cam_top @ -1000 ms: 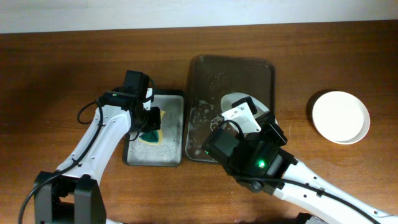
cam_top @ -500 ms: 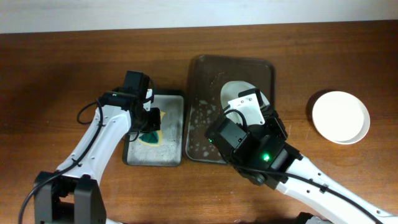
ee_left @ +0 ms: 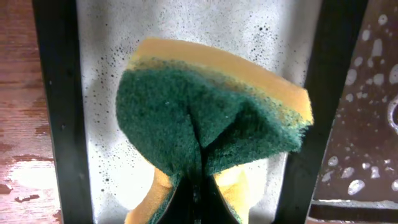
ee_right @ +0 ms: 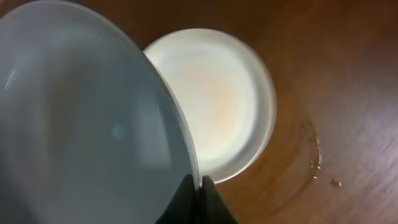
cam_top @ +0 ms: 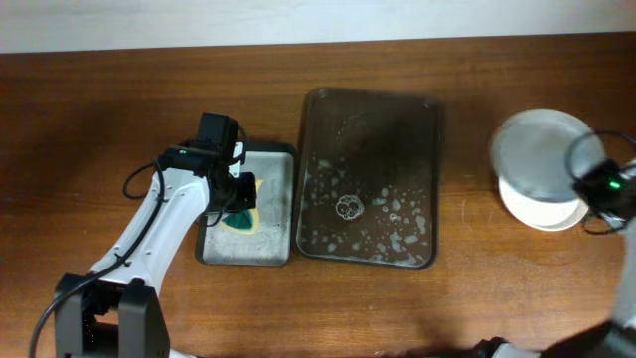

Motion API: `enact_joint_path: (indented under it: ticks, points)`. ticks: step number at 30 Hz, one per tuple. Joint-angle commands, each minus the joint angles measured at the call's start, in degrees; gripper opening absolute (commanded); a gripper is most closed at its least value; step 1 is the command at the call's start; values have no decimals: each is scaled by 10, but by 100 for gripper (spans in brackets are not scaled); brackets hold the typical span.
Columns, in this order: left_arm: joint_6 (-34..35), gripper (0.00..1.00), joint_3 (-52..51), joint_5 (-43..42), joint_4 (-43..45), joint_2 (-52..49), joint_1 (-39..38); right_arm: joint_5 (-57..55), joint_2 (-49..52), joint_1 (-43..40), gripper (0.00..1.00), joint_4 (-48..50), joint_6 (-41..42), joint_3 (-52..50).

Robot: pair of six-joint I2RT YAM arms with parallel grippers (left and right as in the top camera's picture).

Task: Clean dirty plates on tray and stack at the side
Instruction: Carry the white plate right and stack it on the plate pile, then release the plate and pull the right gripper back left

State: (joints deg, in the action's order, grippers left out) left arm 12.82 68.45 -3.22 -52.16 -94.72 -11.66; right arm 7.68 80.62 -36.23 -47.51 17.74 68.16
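Green-yellow sponge (ee_left: 211, 118) over small speckled grey tray (cam_top: 273, 229) on wooden table (cam_top: 99, 99)

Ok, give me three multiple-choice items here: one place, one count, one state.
1. Plates on the large dark brown rectangular tray: A none, B one, C two.
2. The round white plate in the right tool hangs over: A the brown tray, B the second white plate, C bare wood.
3. The left tool is: A open, B shut on the green-yellow sponge, C out of view.
A: only suds there. B: the right wrist view shows it. B: the sponge is pinched.
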Motion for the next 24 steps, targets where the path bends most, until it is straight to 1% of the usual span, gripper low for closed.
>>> enact_joint_path:
  ticks: [1,2,3,4,5,6,8,9,10,12,13,14,15,17,18,19,22,23,24]
  points:
    - [-5,0,-2,-9,-1,9,1,76,116,-124,4,15,53,8]
    - [-5,0,-2,-9,-2,9,1,83,137,-133,4,18,53,8]
    - [-5,0,-2,-9,-2,9,1,115,167,-141,4,20,52,8]
    - [-5,0,-2,-9,-2,9,1,123,183,-141,34,19,50,8]
    - [-5,0,-2,-9,-2,9,1,126,191,-136,57,25,37,8]
    - [-5,0,-2,-9,-2,9,1,142,184,-132,66,32,19,16]
    - [-5,0,-2,-9,-2,9,1,229,149,-113,65,30,-12,47]
    - [-5,0,-2,-9,-2,9,1,262,125,-96,63,18,-21,61]
    - [-5,0,-2,-9,-2,9,1,281,90,-68,62,1,-51,73]
    - [-5,0,-2,-9,-2,9,1,278,28,5,61,-34,-92,73]
    - [-5,0,-2,-9,-2,9,1,266,-2,69,61,-73,-111,73]
    - [-5,0,-2,-9,-2,9,1,242,-15,112,61,-102,-116,73]
    - [-5,0,-2,-9,-2,9,1,168,-21,178,59,-148,-115,73]
    - [-5,0,-2,-9,-3,9,1,23,-6,285,57,-198,-97,57]
    - [-5,0,-2,-9,-4,9,1,-15,10,331,56,-195,-75,30]
    - [-5,0,-2,-9,-5,9,1,-22,31,362,56,-173,-58,-2]
    - [-5,0,-2,-9,-5,9,1,-17,94,381,56,-95,-58,-64]
    - [-5,0,-2,-9,-5,9,1,-17,124,381,54,-77,-68,-76]
    - [-5,0,-2,-9,-5,9,1,-3,144,381,49,-64,-68,-83]
